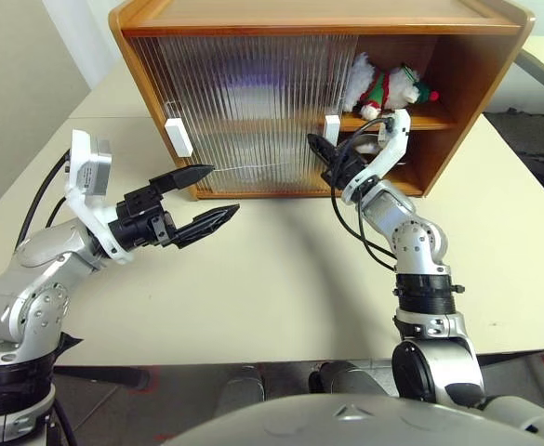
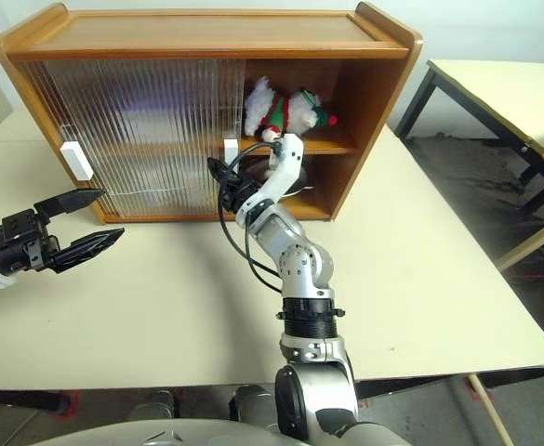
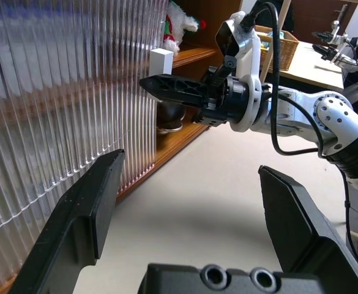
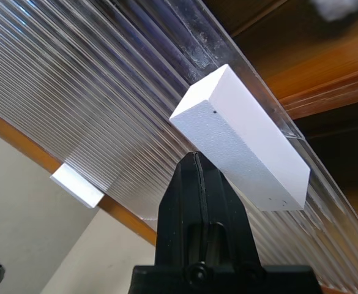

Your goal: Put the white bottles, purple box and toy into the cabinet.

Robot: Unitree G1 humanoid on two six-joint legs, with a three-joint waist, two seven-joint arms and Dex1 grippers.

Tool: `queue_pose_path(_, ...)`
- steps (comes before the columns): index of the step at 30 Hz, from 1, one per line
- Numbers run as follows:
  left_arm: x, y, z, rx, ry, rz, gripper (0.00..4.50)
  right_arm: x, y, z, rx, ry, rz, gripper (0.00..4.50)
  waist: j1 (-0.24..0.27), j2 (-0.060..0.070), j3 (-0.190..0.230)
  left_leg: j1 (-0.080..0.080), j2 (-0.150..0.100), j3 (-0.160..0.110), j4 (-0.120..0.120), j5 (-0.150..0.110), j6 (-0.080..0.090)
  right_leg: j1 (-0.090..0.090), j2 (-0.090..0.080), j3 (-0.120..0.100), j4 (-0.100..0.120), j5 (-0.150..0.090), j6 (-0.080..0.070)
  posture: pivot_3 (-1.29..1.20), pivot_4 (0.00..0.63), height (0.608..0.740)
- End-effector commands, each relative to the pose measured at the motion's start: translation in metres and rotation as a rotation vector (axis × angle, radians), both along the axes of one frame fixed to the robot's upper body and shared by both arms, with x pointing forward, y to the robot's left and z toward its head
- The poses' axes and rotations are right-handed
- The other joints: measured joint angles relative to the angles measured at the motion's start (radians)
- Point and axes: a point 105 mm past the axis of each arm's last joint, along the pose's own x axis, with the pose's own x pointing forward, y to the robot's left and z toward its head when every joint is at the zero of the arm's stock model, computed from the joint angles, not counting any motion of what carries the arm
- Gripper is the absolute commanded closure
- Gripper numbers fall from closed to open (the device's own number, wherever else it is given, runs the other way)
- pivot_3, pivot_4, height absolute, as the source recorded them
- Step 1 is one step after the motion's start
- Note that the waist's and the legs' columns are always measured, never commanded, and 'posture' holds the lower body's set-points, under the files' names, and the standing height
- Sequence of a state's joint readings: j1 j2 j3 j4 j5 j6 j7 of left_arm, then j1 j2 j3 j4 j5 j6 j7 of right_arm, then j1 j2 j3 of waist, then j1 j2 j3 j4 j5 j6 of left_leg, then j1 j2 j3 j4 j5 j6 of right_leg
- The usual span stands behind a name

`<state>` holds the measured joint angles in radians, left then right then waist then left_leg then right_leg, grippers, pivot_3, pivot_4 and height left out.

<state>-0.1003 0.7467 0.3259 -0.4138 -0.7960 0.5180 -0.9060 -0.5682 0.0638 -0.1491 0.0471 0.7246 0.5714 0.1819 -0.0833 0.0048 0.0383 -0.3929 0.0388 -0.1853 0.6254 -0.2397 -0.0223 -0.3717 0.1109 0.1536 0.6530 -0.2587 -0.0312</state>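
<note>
- Two sliding doors front the cabinet (image 1: 457,102), which stands at the far edge of the table (image 1: 281,297); its right side is open.
- My right gripper (image 4: 194,160) is clenched on nothing, its tip just beside the white handle (image 4: 243,147) at the edge of the inner door (image 1: 253,111).
- My left gripper (image 1: 197,197) hangs released, jaws wide, over the table in front of the left door, near the other handle (image 1: 178,137).
- I see the toy (image 1: 383,88) lying on the upper shelf in the open right side.
- Something dark and rounded sits on the lower shelf behind my right arm; I cannot tell what it is.
- I judge the ribbed door to be stiff, light and slick, so the raised handle is the place to push; it looks like a small glued block, so I would press sideways along the track, not pull outward.
- I judge the toy soft and light, easy to nudge.
</note>
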Motion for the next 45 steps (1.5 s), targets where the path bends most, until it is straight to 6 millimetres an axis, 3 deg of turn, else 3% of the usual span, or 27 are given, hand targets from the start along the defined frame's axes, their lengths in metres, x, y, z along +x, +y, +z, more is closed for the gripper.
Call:
queue_pose_path(1,-0.001,-0.002,-0.002,0.003,0.015,-0.018,0.00,0.007,-0.022,0.002,-0.011,-0.016,-0.095,4.49,0.001,0.000,0.000,0.000,0.000,0.000,0.000,0.000,0.000,0.000,0.000,0.000,0.000,0.000,0.000,-0.12,0.086,0.740)
queue_pose_path(7,-0.001,-0.004,-0.006,0.002,0.024,-0.033,0.00,0.010,-0.048,0.004,-0.127,-0.093,-0.190,4.49,0.002,0.000,0.000,0.000,0.000,0.000,0.000,0.000,0.000,0.000,0.000,0.000,0.000,0.000,-0.001,-0.13,0.082,0.740)
queue_pose_path(21,0.005,-0.002,-0.007,-0.004,0.009,-0.050,0.00,0.010,-0.090,-0.001,-0.179,-0.091,-0.328,4.49,0.002,-0.002,0.001,0.000,-0.001,0.000,0.001,0.002,0.002,0.000,0.001,0.001,0.000,0.002,-0.008,-0.13,0.061,0.740)
queue_pose_path(45,0.011,-0.003,-0.011,-0.010,0.006,-0.060,0.00,0.009,-0.186,0.011,-0.296,-0.124,-0.591,4.49,-0.021,-0.003,0.001,-0.001,0.000,0.001,0.003,0.005,0.005,0.001,0.003,0.002,-0.002,0.005,0.013,-0.17,0.057,0.740)
